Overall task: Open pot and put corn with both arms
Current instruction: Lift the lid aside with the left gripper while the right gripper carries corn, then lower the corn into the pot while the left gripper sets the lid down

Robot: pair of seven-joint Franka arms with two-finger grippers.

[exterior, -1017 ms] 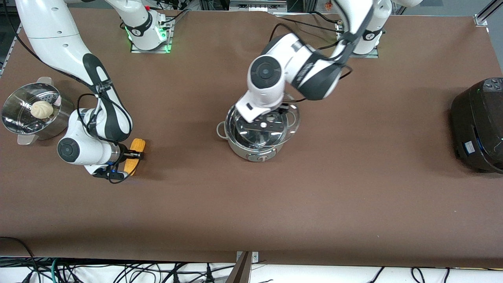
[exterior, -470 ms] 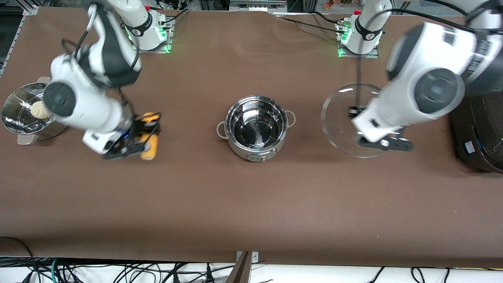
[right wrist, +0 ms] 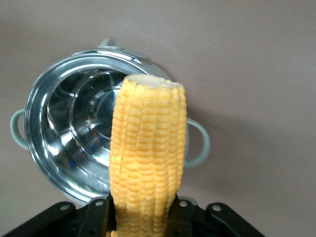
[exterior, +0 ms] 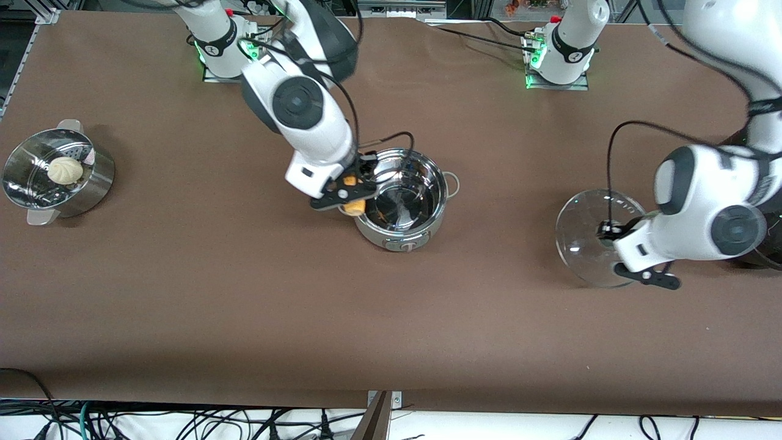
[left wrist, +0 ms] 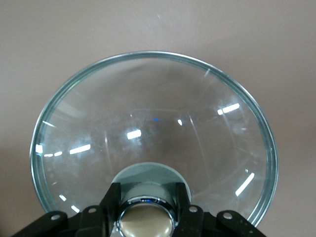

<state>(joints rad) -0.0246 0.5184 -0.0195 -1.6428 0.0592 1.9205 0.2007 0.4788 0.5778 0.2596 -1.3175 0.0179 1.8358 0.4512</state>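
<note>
The steel pot stands open at mid-table, and the right wrist view shows it empty. My right gripper is shut on the yellow corn and holds it over the pot's rim on the side toward the right arm's end. In the right wrist view the corn sticks out from the gripper across the pot's edge. My left gripper is shut on the copper-coloured knob of the glass lid. It holds the lid low over the table beside the black cooker. The lid fills the left wrist view.
A perforated steamer basket with a white bun stands at the right arm's end. The black cooker stands at the left arm's end, mostly hidden by the left arm. Bare brown table lies nearer the front camera.
The right arm lifted the corn from the table near the steamer basket and carried it to the pot's rim. The left arm took the lid off the pot and carried it to beside the cooker.
</note>
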